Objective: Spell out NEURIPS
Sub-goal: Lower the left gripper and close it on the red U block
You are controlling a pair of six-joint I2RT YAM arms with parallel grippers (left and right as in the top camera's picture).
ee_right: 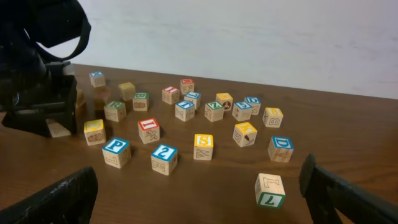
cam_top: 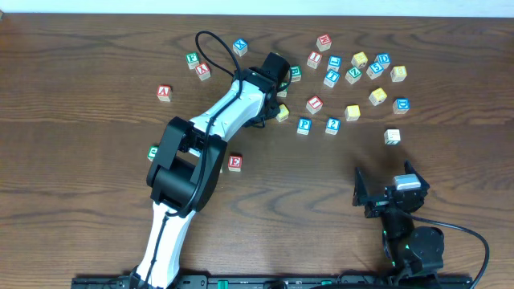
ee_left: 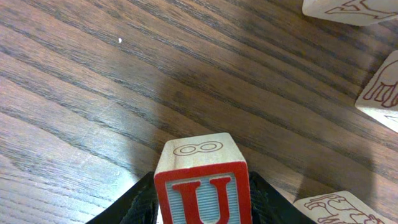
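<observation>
A wooden cube with a red U [ee_left: 202,196] sits between the black fingers [ee_left: 134,204] of my left gripper [ee_left: 202,190], which is shut on it just over the wood. From overhead, the left gripper [cam_top: 271,98] is at the left edge of the cube cluster and hides the U. The red E [cam_top: 234,162] lies alone beside the left arm. A green cube [cam_top: 152,151] peeks out from under that arm. Blue P [ee_right: 116,151], red I [ee_right: 148,130] and yellow S [ee_right: 203,147] stand in the cluster. My right gripper [ee_right: 199,199] is open and empty, near the front edge [cam_top: 389,197].
Several other cubes are scattered across the back right, among them a blue 2 [ee_right: 164,158] and a green 7 [ee_right: 270,190] just ahead of the right gripper. Two red cubes [cam_top: 164,93] and a green one [cam_top: 192,59] lie at the back left.
</observation>
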